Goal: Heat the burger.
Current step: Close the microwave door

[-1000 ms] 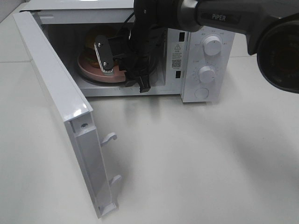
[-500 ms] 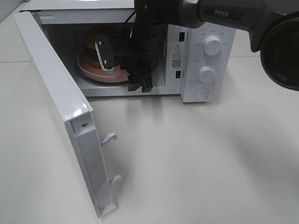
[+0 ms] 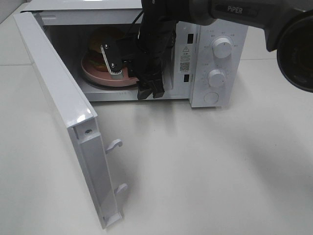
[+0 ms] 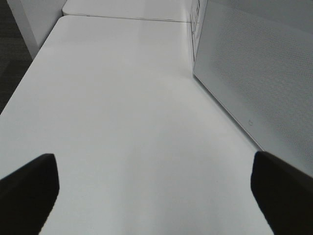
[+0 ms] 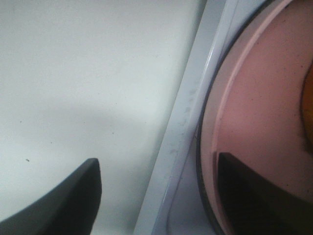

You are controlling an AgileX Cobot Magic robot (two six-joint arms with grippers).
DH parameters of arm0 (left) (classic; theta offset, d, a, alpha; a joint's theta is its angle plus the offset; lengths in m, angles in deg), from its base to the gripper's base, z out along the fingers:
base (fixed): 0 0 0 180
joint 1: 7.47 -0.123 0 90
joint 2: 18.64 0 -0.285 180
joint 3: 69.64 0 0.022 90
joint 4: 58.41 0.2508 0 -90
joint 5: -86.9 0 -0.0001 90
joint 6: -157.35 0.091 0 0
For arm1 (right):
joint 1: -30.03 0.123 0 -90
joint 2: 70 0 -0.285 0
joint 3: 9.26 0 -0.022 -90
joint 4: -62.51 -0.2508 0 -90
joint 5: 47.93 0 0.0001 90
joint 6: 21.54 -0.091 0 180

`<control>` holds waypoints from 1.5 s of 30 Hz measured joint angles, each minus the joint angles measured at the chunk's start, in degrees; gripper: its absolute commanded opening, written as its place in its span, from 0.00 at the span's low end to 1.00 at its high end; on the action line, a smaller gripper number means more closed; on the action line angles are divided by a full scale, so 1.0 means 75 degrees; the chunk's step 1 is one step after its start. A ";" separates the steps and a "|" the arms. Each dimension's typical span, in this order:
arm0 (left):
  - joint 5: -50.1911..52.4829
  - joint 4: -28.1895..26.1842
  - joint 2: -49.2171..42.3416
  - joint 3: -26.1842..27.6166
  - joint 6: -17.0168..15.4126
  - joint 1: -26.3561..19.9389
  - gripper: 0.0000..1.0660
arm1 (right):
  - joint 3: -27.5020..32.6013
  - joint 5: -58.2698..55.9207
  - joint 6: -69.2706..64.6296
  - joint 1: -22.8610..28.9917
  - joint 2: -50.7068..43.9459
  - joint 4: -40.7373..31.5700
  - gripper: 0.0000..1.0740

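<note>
The burger [image 3: 99, 45], with a tan domed bun, sits on a pink plate [image 3: 93, 74] inside the open microwave [image 3: 215, 54]. My right gripper [image 3: 129, 76] is open and empty at the microwave's mouth. One finger is in front of the plate and the other is by the front sill. In the right wrist view the gripper [image 5: 161, 205] straddles the sill [image 5: 188, 132], with the plate [image 5: 259, 112] beside it and a sliver of the burger [image 5: 309, 105] at the frame's edge. My left gripper [image 4: 156, 196] is open and empty over the bare table, beside the microwave's perforated wall [image 4: 264, 73].
The microwave door [image 3: 63, 107] swings wide open to the left, its latch hooks [image 3: 115, 144] pointing into the table area. Two dials [image 3: 222, 49] and a button are on the right-hand panel. The white table [image 3: 205, 166] spreads in front.
My right arm has drawn slightly up and back, and its gripper has shifted a little at the microwave's mouth, still open. The burger and plate have not moved.
</note>
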 measured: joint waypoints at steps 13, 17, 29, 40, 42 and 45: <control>0.0000 0.0000 0.0000 0.0000 0.0000 0.0000 0.94 | 0.0000 -0.0672 0.0000 0.0000 -0.0092 -0.0061 0.64; 0.0000 0.0000 0.0000 0.0000 0.0000 0.0000 0.94 | 0.0374 -0.0764 0.0008 0.0000 -0.0382 -0.0069 0.64; 0.0000 0.0000 0.0000 0.0000 0.0000 0.0000 0.94 | 0.1467 -0.0703 0.0053 0.0000 -0.1154 -0.0092 0.64; 0.0000 0.0000 0.0000 0.0000 0.0000 0.0000 0.94 | 0.2681 -0.0710 -0.0038 0.0000 -0.2070 0.0153 0.64; 0.0000 0.0000 0.0000 0.0000 0.0000 0.0000 0.94 | 0.2903 -0.0710 -0.0038 0.0000 -0.2261 0.0153 0.64; 0.0000 0.0000 0.0000 0.0000 0.0000 0.0000 0.94 | 0.3224 -0.0710 -0.0038 0.0000 -0.2536 0.0153 0.64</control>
